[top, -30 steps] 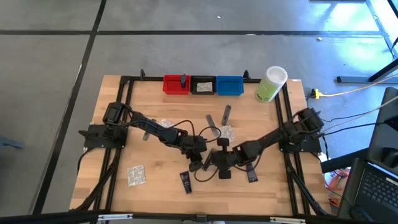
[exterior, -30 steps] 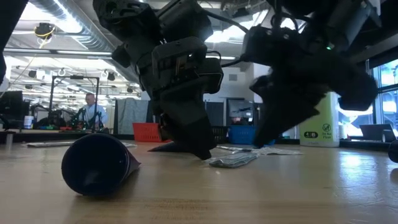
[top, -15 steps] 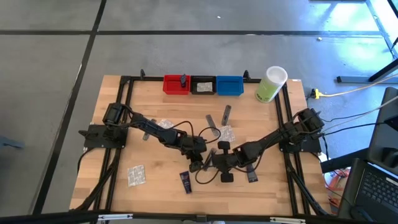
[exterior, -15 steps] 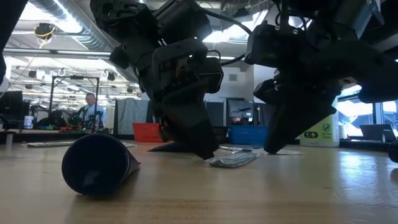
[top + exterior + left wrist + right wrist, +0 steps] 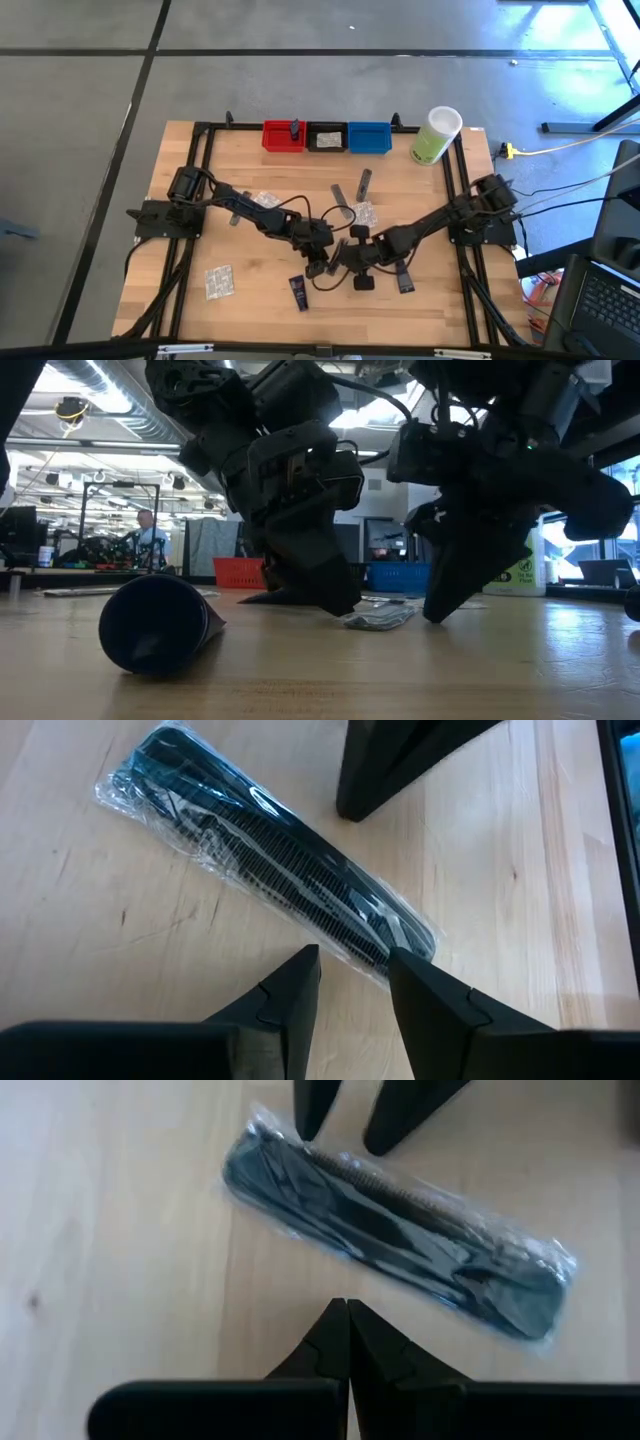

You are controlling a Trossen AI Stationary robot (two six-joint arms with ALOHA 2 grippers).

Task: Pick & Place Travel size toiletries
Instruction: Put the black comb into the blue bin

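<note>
My left end effector [image 5: 350, 982] straddles the clear-wrapped black plastic comb [image 5: 270, 860], fingers partly apart; my right end effector [image 5: 347, 1342] is pinched closed beside it.

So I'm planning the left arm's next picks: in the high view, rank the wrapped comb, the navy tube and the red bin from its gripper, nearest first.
From the left gripper:
1. Wrapped comb, right beside the fingertips.
2. Navy tube, toward the front edge.
3. Red bin, at the back edge.
</note>
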